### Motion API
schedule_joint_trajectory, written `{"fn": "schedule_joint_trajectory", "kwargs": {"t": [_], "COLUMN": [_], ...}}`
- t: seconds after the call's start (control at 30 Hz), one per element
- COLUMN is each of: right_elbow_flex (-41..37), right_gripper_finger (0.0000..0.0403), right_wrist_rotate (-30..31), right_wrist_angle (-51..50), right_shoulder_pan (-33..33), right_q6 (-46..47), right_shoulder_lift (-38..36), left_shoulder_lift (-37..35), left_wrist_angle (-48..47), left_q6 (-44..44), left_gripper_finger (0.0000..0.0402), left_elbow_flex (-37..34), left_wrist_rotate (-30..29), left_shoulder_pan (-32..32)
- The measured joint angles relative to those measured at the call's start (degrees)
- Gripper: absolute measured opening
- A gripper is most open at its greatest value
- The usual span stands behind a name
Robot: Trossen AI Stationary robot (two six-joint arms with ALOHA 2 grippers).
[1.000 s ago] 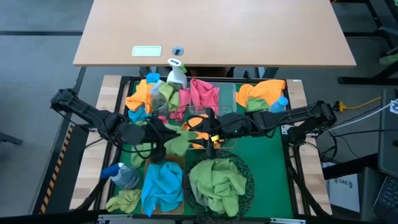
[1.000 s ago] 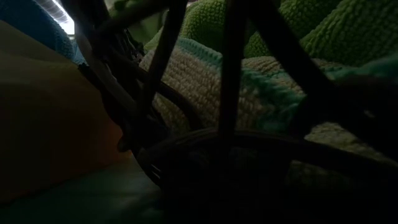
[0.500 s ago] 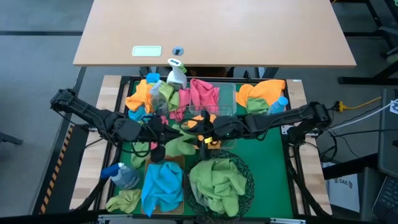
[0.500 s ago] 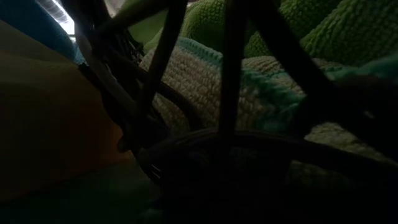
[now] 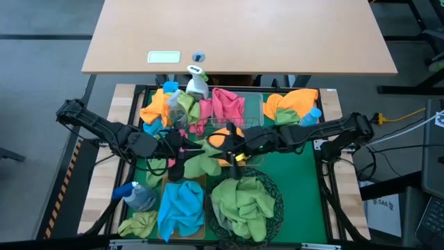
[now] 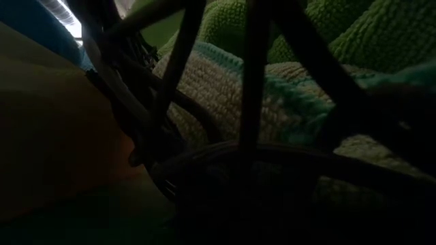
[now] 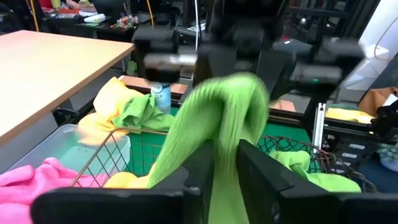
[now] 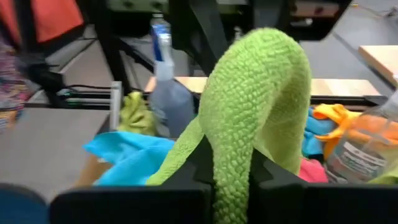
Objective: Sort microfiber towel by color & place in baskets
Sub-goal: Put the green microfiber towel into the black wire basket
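Nearest the front edge, the round black basket [image 5: 248,201] is already filled with green towels [image 5: 239,200], and the tan bin [image 5: 182,208] just left of it is filled with blue towels [image 5: 182,203]; one green towel [image 5: 138,223] and a blue spray bottle [image 5: 138,195] are left loose further left of the bin. Just beyond the round black basket, a green towel [image 5: 201,155] is stretched between both arms: the right gripper [image 5: 232,154] is clamped on one end, and the left gripper [image 5: 182,147] is seen pinching the other end. Farther off, a mixed heap of orange, pink and green towels [image 5: 194,107] is still unsorted to the left of the clear basket [image 5: 251,111], so the job is judged roughly half done.
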Motion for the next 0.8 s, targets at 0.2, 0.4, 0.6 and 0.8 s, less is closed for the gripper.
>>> {"fn": "schedule_joint_trajectory", "kwargs": {"t": [0.2, 0.4, 0.6, 0.8], "right_elbow_flex": [0.0, 0.04, 0.09, 0.09], "right_gripper_finger": [0.0018, 0.0012, 0.0014, 0.0018], "right_wrist_rotate": [-5.41, -14.69, -19.61, -18.81], "right_wrist_angle": [-3.48, -4.99, -4.85, -5.73], "right_shoulder_pan": [0.0, 0.25, 4.19, 11.3], "right_q6": [5.02, 11.53, 13.31, 14.71], "right_shoulder_lift": [-6.07, -12.24, -16.39, -17.68], "left_shoulder_lift": [-0.01, 0.0, 0.0, 0.0], "left_wrist_angle": [-1.59, -2.83, -4.27, -4.43], "left_q6": [0.02, 0.02, 0.02, 0.02], "left_gripper_finger": [0.0092, 0.0093, 0.0092, 0.0092], "left_elbow_flex": [0.0, 0.0, 0.0, 0.0], "left_wrist_rotate": [-0.02, -0.02, -0.02, -0.04], "left_shoulder_pan": [0.0, 0.0, 0.0, 0.0]}}
